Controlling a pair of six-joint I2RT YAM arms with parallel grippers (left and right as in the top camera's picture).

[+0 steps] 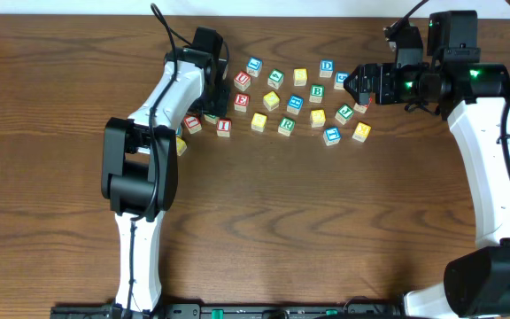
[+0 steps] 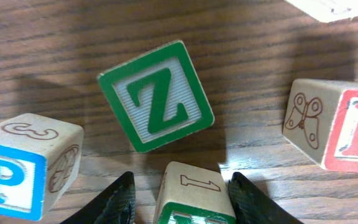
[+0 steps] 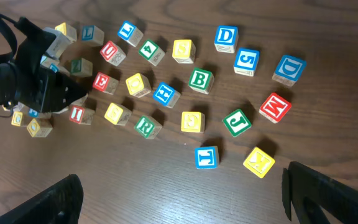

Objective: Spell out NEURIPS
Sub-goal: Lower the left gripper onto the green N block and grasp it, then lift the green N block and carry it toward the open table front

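the left gripper (image 2: 182,180) stands with its fingers on both sides of a green-edged cube marked 1 (image 2: 191,196), we judge to lift it for the word. a small gap shows at nine o'clock, so it is not clamped yet, and its letter is hidden. the unwanted z cube (image 2: 156,96) crowds twelve o'clock, and the blue p cube (image 2: 5,183) crowds nine o'clock. the e cube (image 1: 242,100), i cube (image 1: 224,126) and r cube (image 1: 286,125) lie scattered. the right gripper (image 3: 180,180) hangs spread wide, empty, at three o'clock of the cubes.

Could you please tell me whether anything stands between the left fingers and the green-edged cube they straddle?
Nothing visible does. In the left wrist view the green-edged cube sits directly between the two fingers, with nothing in the gaps beside it. The Z cube lies beyond it, out of the way.
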